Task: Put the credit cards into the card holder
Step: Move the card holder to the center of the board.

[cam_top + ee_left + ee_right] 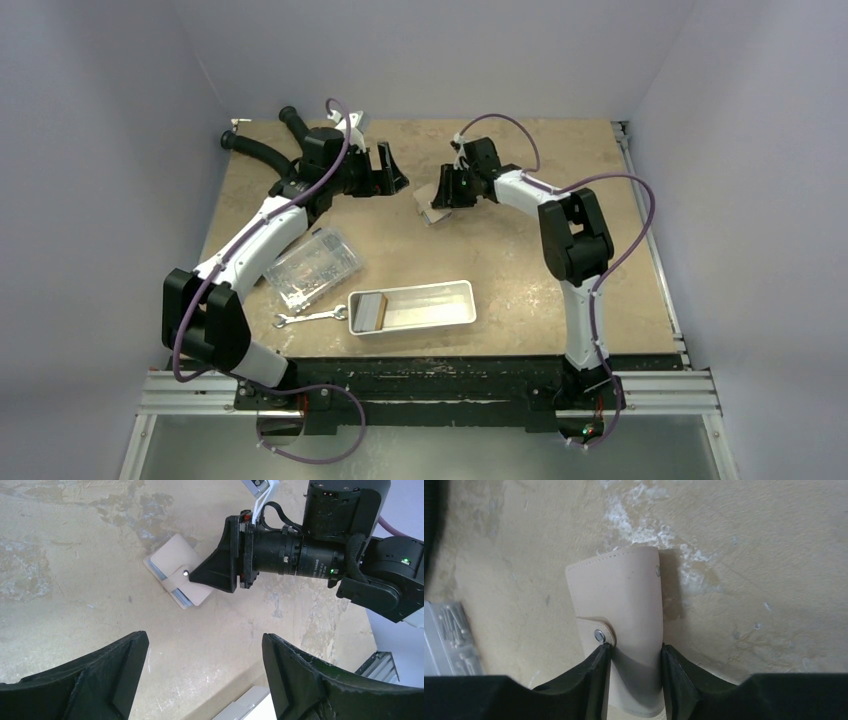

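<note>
The right claw point(635, 651) is clamping the closed card holder point(616, 590) between its fingers, presumably to open it, while the left claw point(205, 644) is hovering opposite, spread wide.

card holder point(619, 595) 1 | credit cards point(368, 311) uncountable | tray point(466, 304) 1 | wrench point(310, 318) 1 | clear box point(312, 268) 1

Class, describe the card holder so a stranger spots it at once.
At the far middle of the table, the right gripper straddles the card holder. It is a small closed beige wallet with a snap strap, unlike the clear box and white tray.
</note>
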You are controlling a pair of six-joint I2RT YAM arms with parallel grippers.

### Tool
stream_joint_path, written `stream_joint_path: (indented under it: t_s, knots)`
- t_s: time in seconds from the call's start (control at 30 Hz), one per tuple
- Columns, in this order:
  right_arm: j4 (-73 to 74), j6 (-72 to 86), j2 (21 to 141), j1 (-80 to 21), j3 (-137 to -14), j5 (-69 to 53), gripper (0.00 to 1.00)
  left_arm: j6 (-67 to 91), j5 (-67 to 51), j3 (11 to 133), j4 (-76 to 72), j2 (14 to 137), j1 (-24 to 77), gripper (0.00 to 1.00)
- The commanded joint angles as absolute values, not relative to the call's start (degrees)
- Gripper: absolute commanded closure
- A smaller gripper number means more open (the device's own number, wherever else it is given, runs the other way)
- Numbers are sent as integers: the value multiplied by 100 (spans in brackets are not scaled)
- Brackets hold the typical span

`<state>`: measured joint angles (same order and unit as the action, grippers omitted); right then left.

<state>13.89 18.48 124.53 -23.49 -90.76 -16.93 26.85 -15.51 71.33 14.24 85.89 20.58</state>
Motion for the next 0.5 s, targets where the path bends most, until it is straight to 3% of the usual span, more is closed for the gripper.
stream_joint_path:
  t_s: [0.0, 0.1, 0.47]
  knots:
    - [1249, 2925, 12702, -2331, -9060, -610, 59, 2766, -1718, 7058, 1178, 8337, 2030, 10]
    - [1503, 3242, 12868, -2103, -9464, -129, 59, 2752, -1684, 7059, 1178, 8338, 2030, 10]
    - [2400, 2733, 14306, -1210, -12315, -330, 54, 2806, -1806, 7036, 1128, 8391, 2030, 10]
